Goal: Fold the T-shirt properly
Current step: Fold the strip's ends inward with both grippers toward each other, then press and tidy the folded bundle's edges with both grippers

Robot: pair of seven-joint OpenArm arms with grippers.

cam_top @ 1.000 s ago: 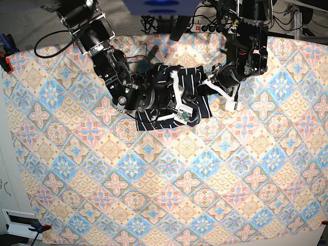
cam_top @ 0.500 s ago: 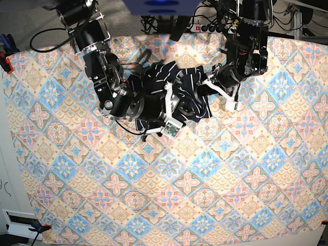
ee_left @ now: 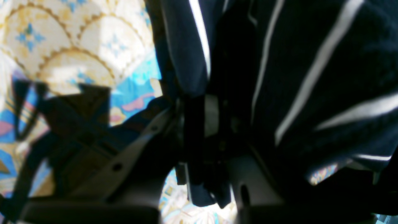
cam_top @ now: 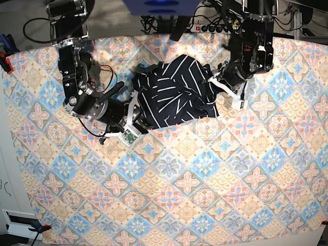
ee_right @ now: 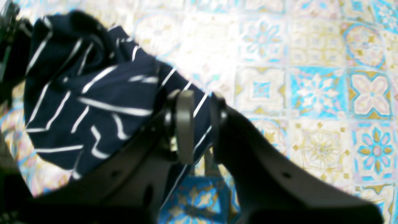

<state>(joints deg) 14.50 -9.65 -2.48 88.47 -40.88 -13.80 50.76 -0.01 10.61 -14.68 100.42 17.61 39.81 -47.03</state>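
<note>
A: How much of the shirt (cam_top: pixel 177 95) can you make out?

B: In the base view, its edge at three o'clock is hidden behind the left gripper (cam_top: pixel 221 86). At nine o'clock the right gripper (cam_top: pixel 132 114) covers its hem.

A: And the wrist views?

B: Both are blurred. In the left wrist view the shirt (ee_left: pixel 311 77) runs off at twelve and three o'clock, and deep shadow swallows the fingertips. In the right wrist view, blur smears the cloth (ee_right: pixel 93 96).
</note>
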